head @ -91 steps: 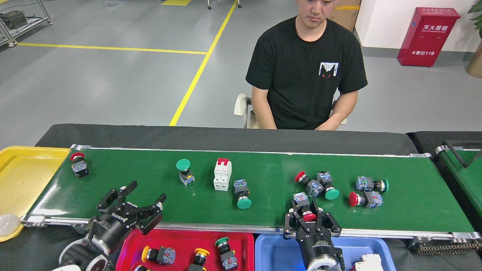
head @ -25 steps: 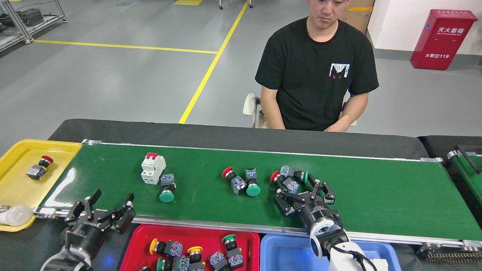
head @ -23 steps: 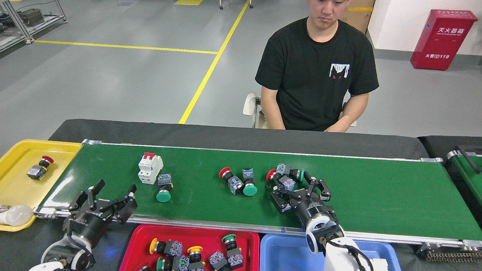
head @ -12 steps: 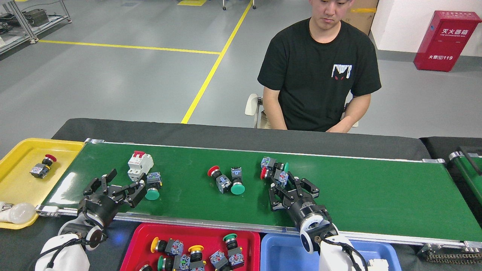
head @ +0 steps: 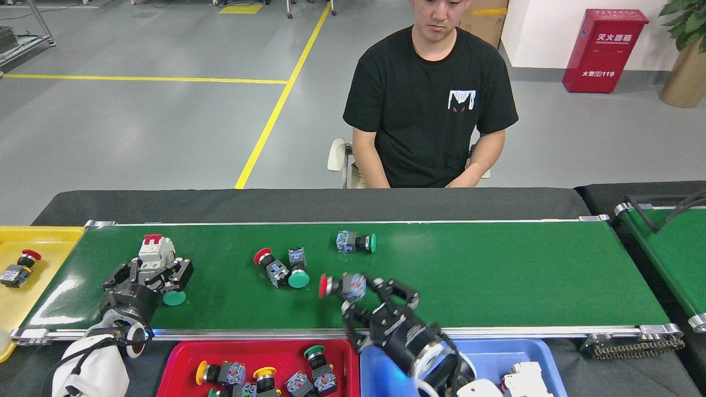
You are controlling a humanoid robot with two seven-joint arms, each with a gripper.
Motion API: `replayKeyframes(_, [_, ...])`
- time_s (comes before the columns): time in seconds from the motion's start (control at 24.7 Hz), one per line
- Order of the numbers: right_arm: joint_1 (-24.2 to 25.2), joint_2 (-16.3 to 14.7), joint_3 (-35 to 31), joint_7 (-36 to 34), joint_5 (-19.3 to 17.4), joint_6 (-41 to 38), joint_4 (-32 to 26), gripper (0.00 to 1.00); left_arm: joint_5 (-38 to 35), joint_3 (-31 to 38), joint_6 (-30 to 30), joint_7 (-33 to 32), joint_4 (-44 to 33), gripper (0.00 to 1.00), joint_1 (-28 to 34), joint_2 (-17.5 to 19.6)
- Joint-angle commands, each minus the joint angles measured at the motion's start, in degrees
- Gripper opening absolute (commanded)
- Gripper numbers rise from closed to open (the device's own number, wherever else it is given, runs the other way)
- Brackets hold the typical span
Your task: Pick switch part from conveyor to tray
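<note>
My left end effector (head: pixel 148 275) sits low on the long dark-green conveyor belt (head: pixel 496 275), fingers closed on a white breaker with a red toggle, just above a green mushroom-cap push-button switch (head: pixel 174 298). Rightward, my right end effector (head: pixel 368 298) is clamped on a red-capped switch part with a grey contact block (head: pixel 342 285). It looks light, rigid, smooth plastic; I'd grip the squarer block, not the cap
</note>
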Motion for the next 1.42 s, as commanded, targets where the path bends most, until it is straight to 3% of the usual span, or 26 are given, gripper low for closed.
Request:
replayKeyframes(0.0, [-0.44, 0.44, 1.75, -0.77, -0.05, -1.43, -1.3, 1.0, 0.16, 0.1, -2.1, 1.14, -1.17, 0.06, -0.36, 0.18])
replayKeyframes(0.08, [-0.44, 0.44, 1.84, -0.69, -0.05, -1.43, -1.57, 1.0, 0.25, 0.19, -4.83, 1.14, -5.65, 0.04, 0.43, -0.44])
replayKeyframes(0.28, [-0.09, -0.35, -0.27, -0.69, -0.31, -0.64, -6.49, 1.0, 2.18, -0.25, -7.21, 0.08, -27.54, 0.04, 9.39, -1.67])
replayKeyframes(0.41, [2.54, -0.87, -9.59, -0.6, -0.4, 3.23, -10.09, 1.0, 2.54, -0.69, -8.7, -4.14, -40.55, 0.05, 17.48, -3.52])
replayKeyframes(0.57, [7.38, -1.4, -20.57, -0.86, -0.31, 16.24, -15.01, 1.0, 1.83, -6.05, -13.45, -7.91, -54.43, 0.06, 27.15, -8.88])
replayKeyframes(0.65, [9.93, -3.16, -25.93, -1.39, -0.23, 21.86, -16.33, 1.0, 1.22, -11.06, -13.62, -9.85, -57.86, 0.06, 30.57, -9.76])
replayKeyframes(0.77, [14.67, -6.06, -33.93, -4.38, -0.31, 23.8, -16.68, 1.0, -3.62, -18.36, -12.57, -11.08, -57.77, 0.1, 32.07, -12.75])
replayKeyframes(0.97, [19.6, -6.76, -41.05, -6.14, -1.02, 23.27, -16.33, 1.0, -13.28, -26.71, -11.69, -14.33, -57.69, 0.25, 35.32, -21.36])
replayKeyframes(1.01, [19.86, -7.38, -41.4, -6.14, -2.25, 22.83, -16.16, 1.0, -13.99, -27.76, -10.9, -16.18, -57.6, 0.36, 35.23, -22.41])
replayKeyframes(1.09, [19.86, -9.84, -41.49, -5.96, -6.03, 21.78, -15.72, 1.0, -14.34, -30.49, -6.06, -17.76, -57.6, 0.83, 35.06, -22.68])
replayKeyframes(1.14, [19.86, -10.98, -41.49, -5.87, -7.52, 21.6, -15.63, 1.0, -14.25, -32.07, -2.9, -17.76, -57.51, 1.0, 34.88, -22.68])
replayKeyframes(1.22, [19.86, -12.56, -41.4, -5.78, -9.19, 20.37, -15.54, 1.0, -13.64, -33.91, 1.5, -17.67, -56.81, 1.0, 34.79, -22.41])
replayKeyframes(1.38, [20.21, -12.74, -41.49, -5.7, -9.37, 18.17, -15.19, 1.0, -11.53, -29.96, 2.02, -17.41, -57.33, 1.0, 35.06, -21.97])
